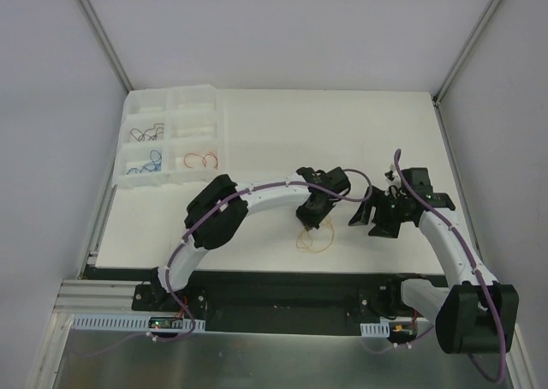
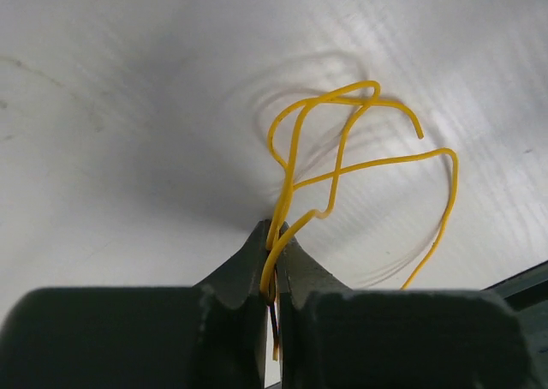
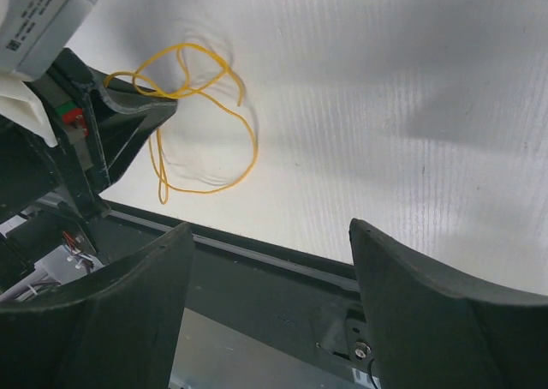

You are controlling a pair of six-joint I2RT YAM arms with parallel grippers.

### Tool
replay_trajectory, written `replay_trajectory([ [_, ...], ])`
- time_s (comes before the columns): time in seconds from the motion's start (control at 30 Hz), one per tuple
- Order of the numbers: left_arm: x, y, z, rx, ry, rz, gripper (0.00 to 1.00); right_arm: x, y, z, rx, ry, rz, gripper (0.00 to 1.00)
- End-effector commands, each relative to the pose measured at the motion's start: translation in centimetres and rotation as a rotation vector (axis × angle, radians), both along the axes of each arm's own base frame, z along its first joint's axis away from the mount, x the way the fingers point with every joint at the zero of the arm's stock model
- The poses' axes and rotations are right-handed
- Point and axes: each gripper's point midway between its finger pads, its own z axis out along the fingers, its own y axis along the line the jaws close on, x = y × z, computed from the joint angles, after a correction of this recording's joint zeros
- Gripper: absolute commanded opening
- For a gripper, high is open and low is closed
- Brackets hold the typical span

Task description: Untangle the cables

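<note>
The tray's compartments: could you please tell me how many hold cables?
3: blue cables near-left, dark cables just behind them, red cables near-right; pale strands elsewhere may be hidden.

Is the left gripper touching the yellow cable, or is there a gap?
Touching. The left wrist view shows the left gripper shut on the yellow cable, pinching it.

Clear compartmented organiser box (image 1: 193,125) on far-left corner of white table (image 1: 342,140); white walls (image 1: 51,106) around.
</note>
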Motion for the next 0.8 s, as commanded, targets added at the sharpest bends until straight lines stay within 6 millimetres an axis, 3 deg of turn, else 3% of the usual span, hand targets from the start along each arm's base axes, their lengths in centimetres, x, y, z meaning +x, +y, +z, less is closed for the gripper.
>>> replay_trajectory([
  [0.0,-0.2,3.7,2.1,0.087,-0.051,0.041,0.0,0.1,-0.3,-0.1,-0.013,-0.009,0.0,0.75],
  [0.17,1.2,4.6,6.3,0.022,-0.145,0.053,0.0,0.1,-0.3,-0.4,-0.01,0.007,0.003,0.75],
  [0.3,4.2,6.2,10.8,-0.058,-0.227,0.135,0.0,0.0,-0.3,-0.4,-0.014,0.023,0.005,0.75],
  [0.57,14.8,12.8,20.6,-0.264,-0.416,0.44,0.0,0.0,-0.7,-0.2,-0.037,0.05,-0.013,0.75],
  [0.7,20.5,17.4,25.5,-0.358,-0.528,0.63,0.0,1.0,-1.3,0.3,-0.08,0.093,-0.031,0.75],
  [0.77,23.2,19.4,26.9,-0.427,-0.541,0.714,0.0,1.7,-1.4,1.1,-0.087,0.106,-0.036,0.75],
])
